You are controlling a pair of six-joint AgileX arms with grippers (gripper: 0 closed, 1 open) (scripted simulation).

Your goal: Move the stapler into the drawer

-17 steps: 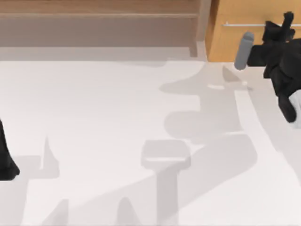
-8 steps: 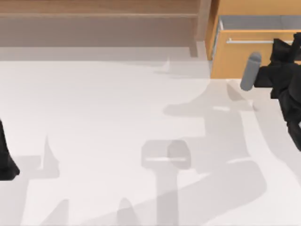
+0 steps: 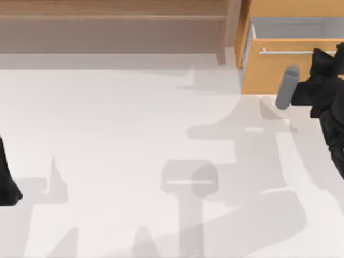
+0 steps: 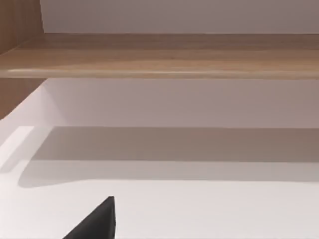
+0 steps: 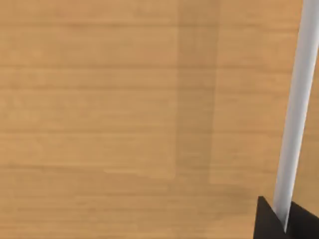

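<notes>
The drawer (image 3: pixel 269 72) with its orange-tan wood front stands pulled partly out at the table's back right, its pale inside (image 3: pixel 290 27) showing behind the front. My right gripper (image 3: pixel 324 55) is shut on the thin silver bar handle (image 3: pixel 285 52) near its right end. In the right wrist view the handle (image 5: pixel 296 109) runs down the drawer front (image 5: pixel 124 99) and into the black fingertips (image 5: pixel 266 221). The stapler is out of view. My left arm (image 3: pixel 6 177) is parked at the table's left edge.
A long brown wooden shelf (image 3: pixel 107 21) runs along the back of the table, left of the drawer, and is seen in the left wrist view as the shelf (image 4: pixel 159 55). The white tabletop (image 3: pixel 134 134) carries only shadows.
My right gripper has pulled the handle toward the table's front, and the drawer has slid out from shut to partly open. The left arm has not moved.
</notes>
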